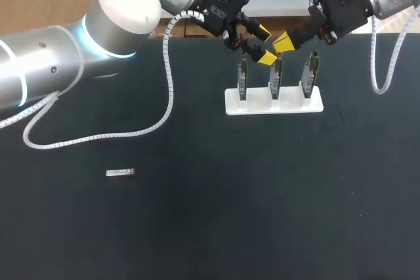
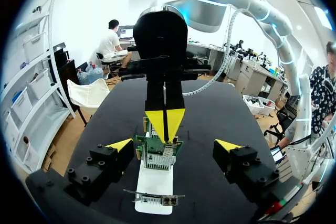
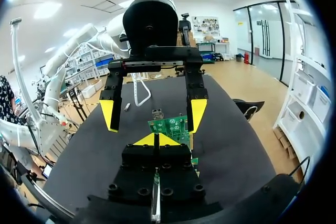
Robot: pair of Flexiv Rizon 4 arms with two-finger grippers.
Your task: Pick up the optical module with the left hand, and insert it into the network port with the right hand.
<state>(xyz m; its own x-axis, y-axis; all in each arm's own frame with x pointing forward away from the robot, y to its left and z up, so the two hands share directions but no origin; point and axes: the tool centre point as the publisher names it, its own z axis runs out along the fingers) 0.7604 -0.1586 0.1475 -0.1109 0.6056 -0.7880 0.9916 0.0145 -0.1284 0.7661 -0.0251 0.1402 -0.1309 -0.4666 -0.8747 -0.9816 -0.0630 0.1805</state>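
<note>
Optical module [image 1: 121, 173] is lying ungrasped, far from the board rack [image 1: 289, 104] where the left hand [image 1: 264, 45] is gaping empty and the right hand [image 1: 283, 42] is pinching shut on nothing (no step begun).

No text, number or sign can be read anywhere. The optical module [image 1: 121, 173], lying well left of the white stand [image 1: 273, 104], shows a pale face; any print there is too small to make out.

Left fingers [image 2: 119, 145] spread — right fingers [image 3: 149, 140] closed.
</note>
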